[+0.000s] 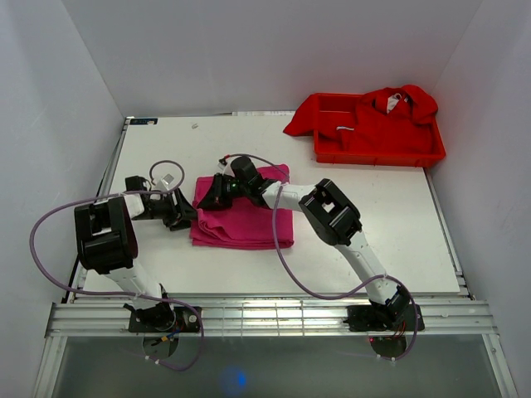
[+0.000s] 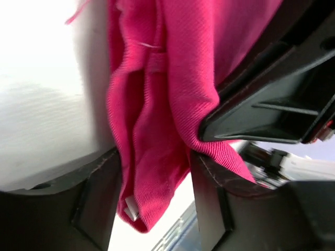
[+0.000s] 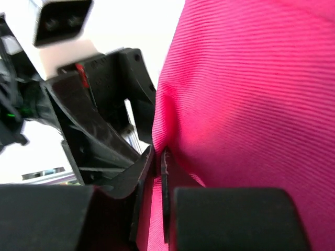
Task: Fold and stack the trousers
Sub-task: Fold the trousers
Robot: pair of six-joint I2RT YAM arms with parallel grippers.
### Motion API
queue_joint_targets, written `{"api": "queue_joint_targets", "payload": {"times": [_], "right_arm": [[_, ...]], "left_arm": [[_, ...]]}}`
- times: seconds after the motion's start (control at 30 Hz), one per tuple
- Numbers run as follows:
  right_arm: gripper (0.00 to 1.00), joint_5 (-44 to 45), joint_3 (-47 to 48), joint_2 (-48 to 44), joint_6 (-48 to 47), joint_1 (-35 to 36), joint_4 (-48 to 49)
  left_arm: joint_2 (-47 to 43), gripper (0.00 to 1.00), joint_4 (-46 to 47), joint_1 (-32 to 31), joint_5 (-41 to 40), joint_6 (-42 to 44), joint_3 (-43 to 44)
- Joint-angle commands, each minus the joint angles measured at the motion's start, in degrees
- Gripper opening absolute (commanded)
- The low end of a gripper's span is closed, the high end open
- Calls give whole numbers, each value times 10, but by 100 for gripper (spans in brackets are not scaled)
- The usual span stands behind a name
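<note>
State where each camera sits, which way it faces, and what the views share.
Top external: overhead, behind the robot, looking down on table, left arm, right arm, trousers.
Left wrist: on that arm, facing along the open left end effector into trousers.
Right wrist: on that arm, facing the right end effector pinching trousers.
Shared: all show the trousers.

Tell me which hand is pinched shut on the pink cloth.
The right hand: its fingers pinch a fold of the trousers. The left hand is open, cloth lying between its fingers.
</note>
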Motion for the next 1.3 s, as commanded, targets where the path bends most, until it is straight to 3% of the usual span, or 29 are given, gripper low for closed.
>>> {"api": "queue_joint_targets", "payload": {"times": [0.0, 0.07, 0.2, 0.27, 0.43, 0.47, 0.6, 0.77, 0.83, 0.97, 1.13, 1.27], "right_arm": [[14, -2, -6, -17, -21, 22, 16], [26, -1, -4, -22, -28, 22, 16], [36, -9, -13, -42, -39, 18, 17], [53, -21, -29, -59, -46, 11, 25], [95, -60, -64, -161, -101, -31, 35], [98, -82, -74, -178, -120, -41, 22], [96, -150, -153, -295, -241, -96, -40], [98, -215, -292, -378, -297, -150, -77], [98, -230, -339, -390, -296, -150, -85], [99, -238, -438, -395, -246, -149, -3], [100, -235, -458, -309, -278, -153, -37], [100, -232, -488, -261, -255, -157, -12]], "left_arm": [[-31, 65, -78, 23, -140, 74, 51], [-34, 68, -116, 54, -165, 94, 72], [-44, 68, -156, 113, -181, 130, 97], [-53, 68, -176, 145, -160, 149, 117], [-108, 56, -235, 158, 89, 214, 179], [-119, 54, -234, 147, 113, 219, 187], [-160, 48, -215, 74, 151, 198, 166], [-191, 43, -50, -15, 172, 50, 51], [-186, 43, 20, -35, 176, -15, 7], [-140, 40, 83, -50, 165, -70, -41], [-2, 30, 10, -46, 104, -29, -22], [66, 28, -16, -27, 64, 4, -13]]}}
